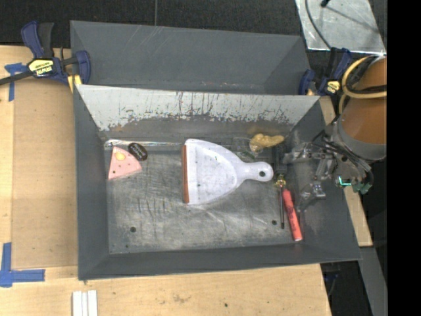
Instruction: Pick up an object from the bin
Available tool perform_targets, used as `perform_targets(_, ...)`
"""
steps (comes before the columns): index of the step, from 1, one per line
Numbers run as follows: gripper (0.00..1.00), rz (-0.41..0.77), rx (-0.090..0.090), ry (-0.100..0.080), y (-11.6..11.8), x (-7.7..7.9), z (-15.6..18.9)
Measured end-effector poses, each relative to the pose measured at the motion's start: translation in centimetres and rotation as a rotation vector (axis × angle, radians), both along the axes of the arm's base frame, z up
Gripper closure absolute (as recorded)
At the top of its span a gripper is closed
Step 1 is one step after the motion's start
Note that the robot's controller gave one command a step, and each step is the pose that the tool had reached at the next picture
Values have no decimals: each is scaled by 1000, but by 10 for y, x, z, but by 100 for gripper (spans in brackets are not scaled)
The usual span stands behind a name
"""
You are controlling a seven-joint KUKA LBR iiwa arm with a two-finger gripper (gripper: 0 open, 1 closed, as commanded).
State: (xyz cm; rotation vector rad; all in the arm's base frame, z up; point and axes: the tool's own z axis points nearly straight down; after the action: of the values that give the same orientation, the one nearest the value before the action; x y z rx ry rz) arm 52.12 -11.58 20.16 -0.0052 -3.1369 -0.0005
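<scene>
Nearest the lens, reaching in from the right: orange-covered wrist (371, 110), and below it the gripper (310, 176), hanging over the sloping right wall of the grey bin (197, 252). Impossible to tell whether spread or pressed together; nothing to be seen pinched in it.

Then by size. Filling the middle of the floor: white dustpan (210, 173) with a reddish-brown front edge, lying flat, handle pointing right towards the gripper. At the far left of the floor, well apart from the gripper: pink wedge (123, 164) with a yellow spot. Along the right edge of the floor, just beside the gripper and below it in the view: red-and-black stick-shaped tool (291, 214), lying lengthwise, near the tip of the dustpan's handle but apart from it. By the back wall, beyond the handle: tan lump (265, 141). Smallest, touching or almost touching the wedge's upper corner: black oval piece (137, 151).

Judging progress: early. No pick made; all five lying loose on the floor. Left to do: settle on one thing, probably the tool or the lump as the closest, come down over it, close, lift clear of the bin.
</scene>
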Motion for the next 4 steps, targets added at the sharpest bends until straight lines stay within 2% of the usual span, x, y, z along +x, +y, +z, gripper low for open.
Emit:
perform_targets(1,0,3,-1,-8,1,2,4)
perform_targets(2,0,102,-2,-12,7,33,-45)
perform_targets(3,0,4,-1,-8,19,64,-66)
perform_targets(4,0,204,-2,-10,19,82,-69)
